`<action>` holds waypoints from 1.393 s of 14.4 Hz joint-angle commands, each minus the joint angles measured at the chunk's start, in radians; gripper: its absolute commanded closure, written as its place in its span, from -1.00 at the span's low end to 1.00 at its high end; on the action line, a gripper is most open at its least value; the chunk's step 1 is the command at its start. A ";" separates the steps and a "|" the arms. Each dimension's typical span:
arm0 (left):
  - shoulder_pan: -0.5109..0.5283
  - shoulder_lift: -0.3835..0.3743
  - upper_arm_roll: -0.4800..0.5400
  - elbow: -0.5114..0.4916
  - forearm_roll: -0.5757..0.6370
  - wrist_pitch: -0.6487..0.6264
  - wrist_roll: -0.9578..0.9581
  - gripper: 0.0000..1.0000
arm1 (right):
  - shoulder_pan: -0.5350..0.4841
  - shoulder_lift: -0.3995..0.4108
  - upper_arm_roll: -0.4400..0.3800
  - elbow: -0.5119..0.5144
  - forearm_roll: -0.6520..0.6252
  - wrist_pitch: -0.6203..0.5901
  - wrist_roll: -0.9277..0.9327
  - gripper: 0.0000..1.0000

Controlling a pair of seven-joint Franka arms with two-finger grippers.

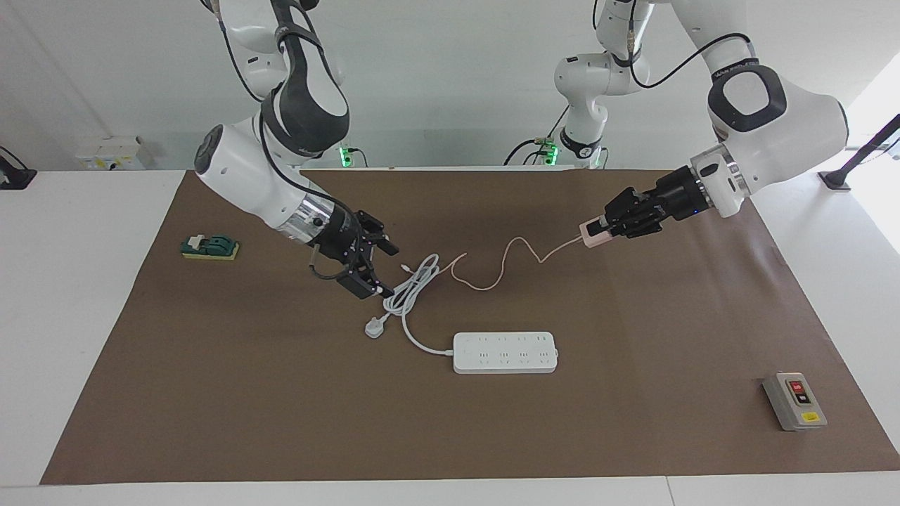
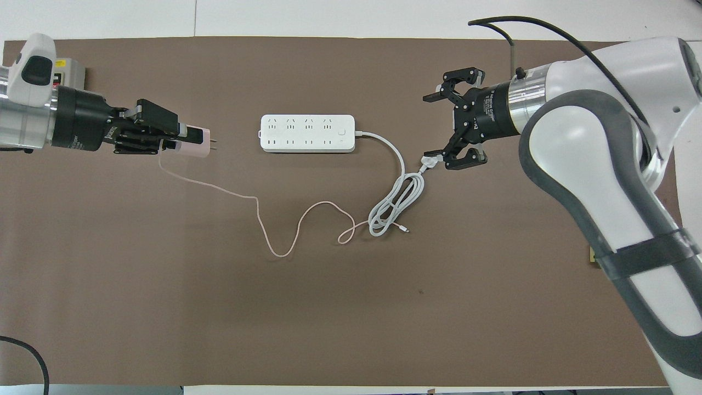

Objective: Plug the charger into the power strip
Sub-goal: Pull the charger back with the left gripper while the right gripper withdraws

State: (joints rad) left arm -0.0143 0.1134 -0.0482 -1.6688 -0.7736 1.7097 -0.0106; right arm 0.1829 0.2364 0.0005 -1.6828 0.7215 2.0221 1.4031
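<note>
My left gripper (image 1: 599, 228) is shut on the pale-pink charger (image 1: 593, 237) and holds it above the mat. In the overhead view the charger (image 2: 196, 141) sits in the left gripper (image 2: 184, 138), its two prongs pointing at the end of the power strip (image 2: 307, 133), with a gap between them. Its thin pink cable (image 1: 503, 261) trails down onto the mat. The white power strip (image 1: 505, 352) lies flat mid-table. My right gripper (image 1: 380, 268) is open and empty over the strip's coiled white cord (image 1: 415, 281), close to the white three-pin plug (image 1: 375, 327).
A grey box with red and black buttons (image 1: 794, 400) stands at the left arm's end, farther from the robots. A green object on a yellow base (image 1: 209, 247) sits at the right arm's end. A brown mat (image 1: 281, 422) covers the table.
</note>
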 commanded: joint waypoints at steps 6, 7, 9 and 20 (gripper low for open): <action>-0.001 0.014 -0.012 0.178 0.390 -0.173 -0.091 1.00 | -0.120 -0.058 0.012 -0.011 -0.103 -0.172 -0.308 -1.00; -0.001 0.017 -0.010 0.211 0.404 -0.195 -0.092 1.00 | -0.128 -0.064 0.012 -0.011 -0.114 -0.193 -0.337 -1.00; 0.008 0.017 -0.005 0.224 0.405 -0.197 -0.098 1.00 | -0.137 -0.078 0.012 -0.014 -0.151 -0.218 -0.416 -1.00; -0.042 0.028 -0.019 0.253 0.597 -0.132 -0.348 1.00 | -0.177 -0.158 0.012 -0.021 -0.463 -0.353 -1.030 -1.00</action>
State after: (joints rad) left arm -0.0436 0.1194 -0.0736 -1.4451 -0.2084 1.5540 -0.3322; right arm 0.0217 0.1117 0.0000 -1.6837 0.3241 1.6816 0.5038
